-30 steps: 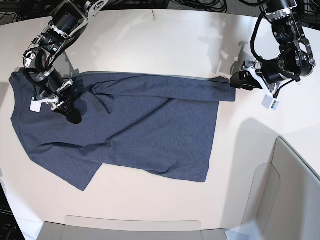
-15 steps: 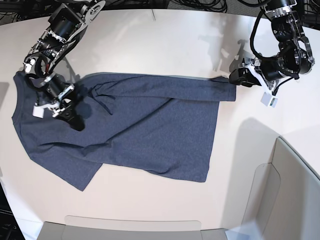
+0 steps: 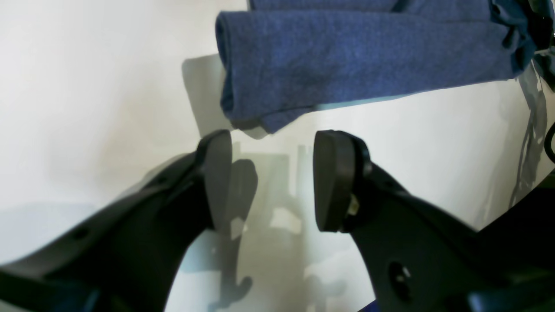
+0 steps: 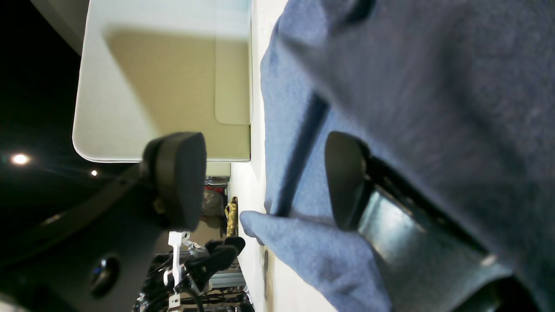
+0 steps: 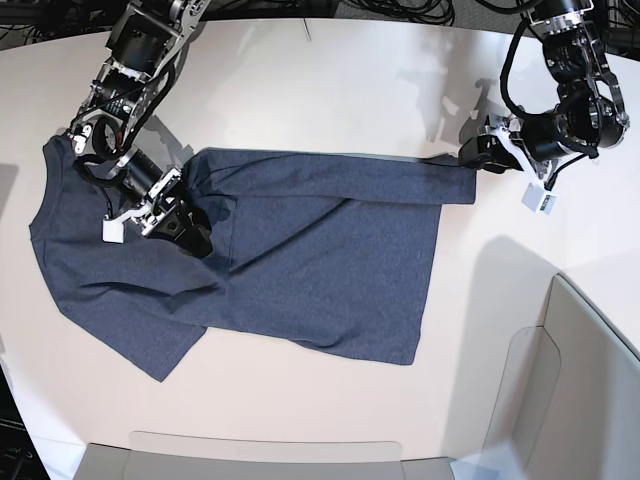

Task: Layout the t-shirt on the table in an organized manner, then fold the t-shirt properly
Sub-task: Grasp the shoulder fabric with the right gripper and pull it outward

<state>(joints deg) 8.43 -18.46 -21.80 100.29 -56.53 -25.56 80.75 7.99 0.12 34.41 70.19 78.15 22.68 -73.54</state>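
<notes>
t-shirt (image 5: 330,270): navy-grey, heathered | table (image 5: 300,400): off-white | jaws: black | side panel (image 5: 545,400): pale grey

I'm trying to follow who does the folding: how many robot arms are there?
2. In the base view, one black-and-silver jointed arm is over the dark blue cloth shirt; the other stands by its upper right corner.

Both grippers (image 3: 272,182) (image 4: 264,182) stand open (wide, too), fingers apart.

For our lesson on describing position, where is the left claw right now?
In the base view, the left claw is toward the upper right, just beyond the right-hand end of the dark t-shirt, over the off-white table.
</notes>
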